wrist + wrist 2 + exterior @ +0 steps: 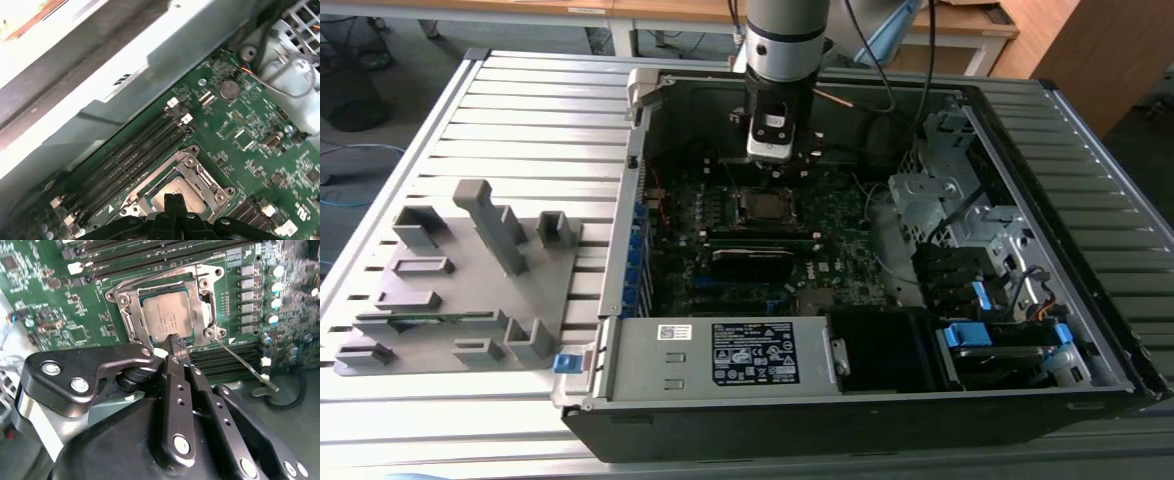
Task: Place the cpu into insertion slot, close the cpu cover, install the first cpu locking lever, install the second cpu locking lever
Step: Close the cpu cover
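Note:
The cpu (167, 315) lies flat in the insertion slot (761, 205) on the green motherboard, silver top up. The cpu cover (206, 295) rests down around it, the chip showing through its window. One thin wire locking lever (245, 362) sticks out free from a corner of the socket, over the board. A second thin lever (150, 277) runs along the opposite side of the frame. My gripper (175, 342) hangs just above the chip's near edge, its black fingers pressed together on nothing. In the first wrist view the gripper (172, 200) is over the cover (202, 175).
Long black memory slots (130, 155) run beside the socket, with the grey case wall (150, 60) behind them. A labelled metal box (720, 355) and drive bays (961, 230) crowd the case. A grey fixture plate (454, 280) sits at the exterior view's left.

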`<state>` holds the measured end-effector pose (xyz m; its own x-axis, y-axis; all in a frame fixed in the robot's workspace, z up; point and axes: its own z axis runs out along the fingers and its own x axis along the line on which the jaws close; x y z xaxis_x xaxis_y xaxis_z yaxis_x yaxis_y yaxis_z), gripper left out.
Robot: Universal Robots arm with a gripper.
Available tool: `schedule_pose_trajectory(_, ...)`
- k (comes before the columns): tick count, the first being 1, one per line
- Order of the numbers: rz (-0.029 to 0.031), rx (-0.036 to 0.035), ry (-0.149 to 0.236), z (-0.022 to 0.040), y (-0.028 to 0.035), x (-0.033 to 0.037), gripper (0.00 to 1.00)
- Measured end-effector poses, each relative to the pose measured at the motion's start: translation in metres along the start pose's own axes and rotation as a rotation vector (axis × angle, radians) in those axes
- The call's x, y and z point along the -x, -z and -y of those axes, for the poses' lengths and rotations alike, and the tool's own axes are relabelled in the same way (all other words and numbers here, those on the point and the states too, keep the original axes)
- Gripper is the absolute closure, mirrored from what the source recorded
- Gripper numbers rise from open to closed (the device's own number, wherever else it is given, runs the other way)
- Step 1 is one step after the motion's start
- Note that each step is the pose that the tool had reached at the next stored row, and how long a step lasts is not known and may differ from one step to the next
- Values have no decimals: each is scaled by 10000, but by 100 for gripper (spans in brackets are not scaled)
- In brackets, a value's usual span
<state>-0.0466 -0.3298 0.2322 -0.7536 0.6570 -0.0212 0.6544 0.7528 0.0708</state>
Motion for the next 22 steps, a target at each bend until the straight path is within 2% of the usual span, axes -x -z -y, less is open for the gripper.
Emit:
schedule_pose_trajectory(8, -94, 28, 1342, 0, -3, 0, 89)
schedule_pose_trajectory(16, -96, 29, 1360, 0, -3, 0, 89)
schedule_pose_trajectory(22, -118, 35, 1670, 0, -3, 0, 89)
